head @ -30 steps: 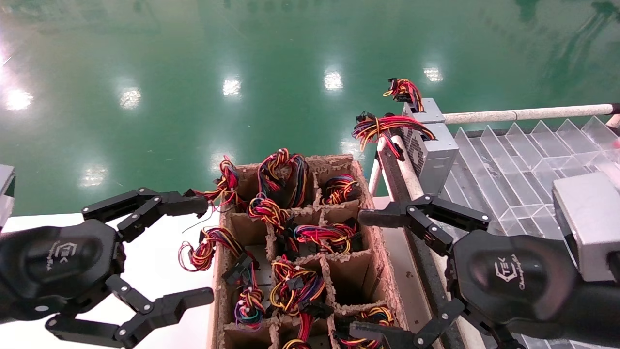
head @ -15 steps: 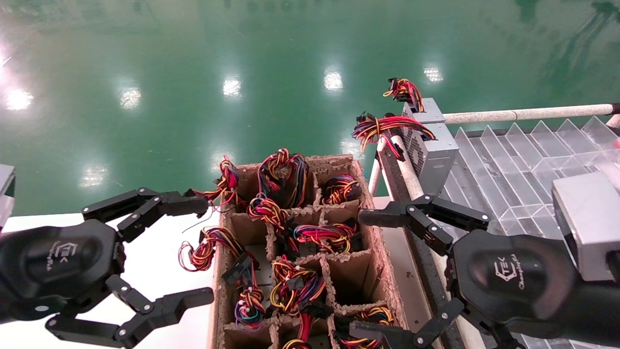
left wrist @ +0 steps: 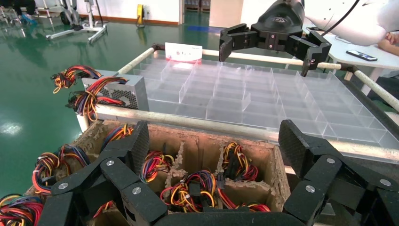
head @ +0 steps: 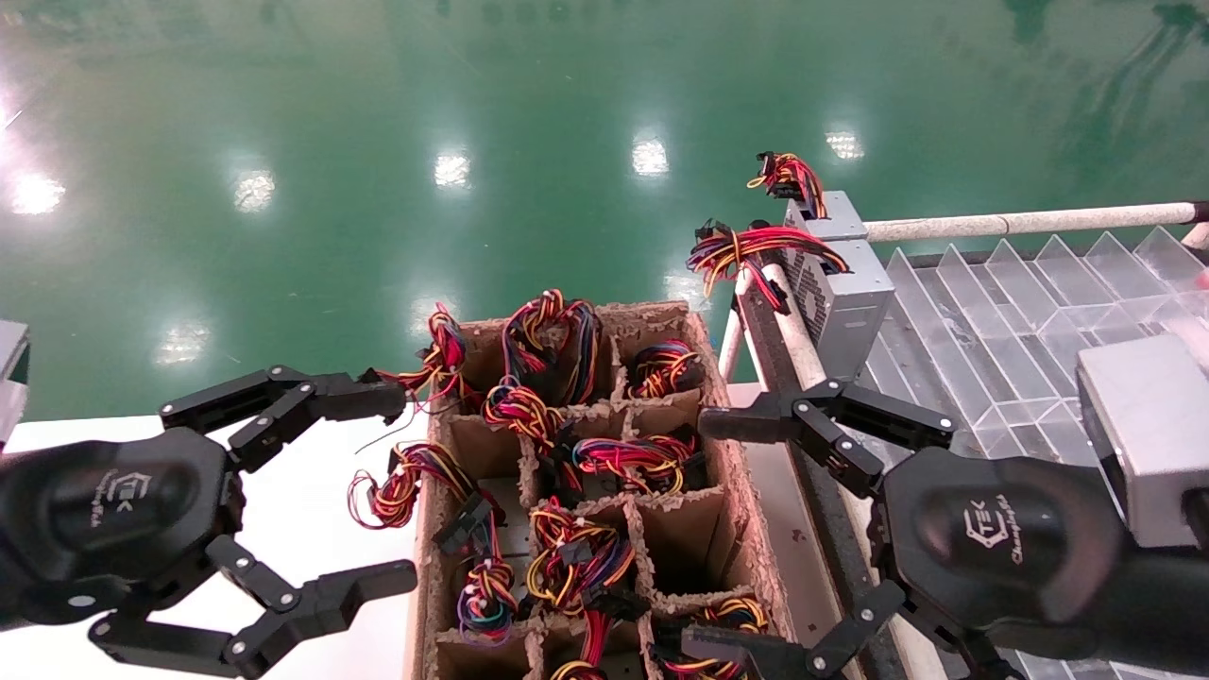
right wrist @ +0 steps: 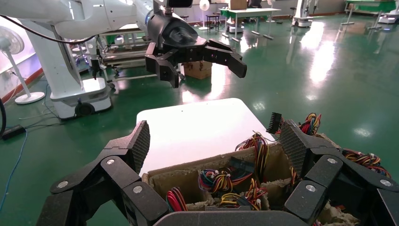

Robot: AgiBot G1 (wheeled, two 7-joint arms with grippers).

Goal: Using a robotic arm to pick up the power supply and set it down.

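Observation:
The power supply (head: 843, 295) is a grey metal box with a perforated side, and a loose red-yellow-black wire bundle (head: 746, 247) spills off it. It stands at the corner of the clear divided tray (head: 1001, 321), and the left wrist view shows it too (left wrist: 123, 91). My right gripper (head: 710, 536) hovers open and empty over the right edge of the cardboard crate, nearer to me than the supply. My left gripper (head: 383, 486) hangs open and empty at the crate's left side. Each wrist view looks between its own open fingers, left (left wrist: 214, 141) and right (right wrist: 214, 141), into the crate.
A cardboard divider crate (head: 723, 453) holds several coloured wire bundles. A second grey box (head: 824, 215) with a small coiled bundle stands behind the supply. Metal rails (head: 1020, 224) frame the tray. A white table (head: 312, 510) lies left of the crate, with green floor beyond.

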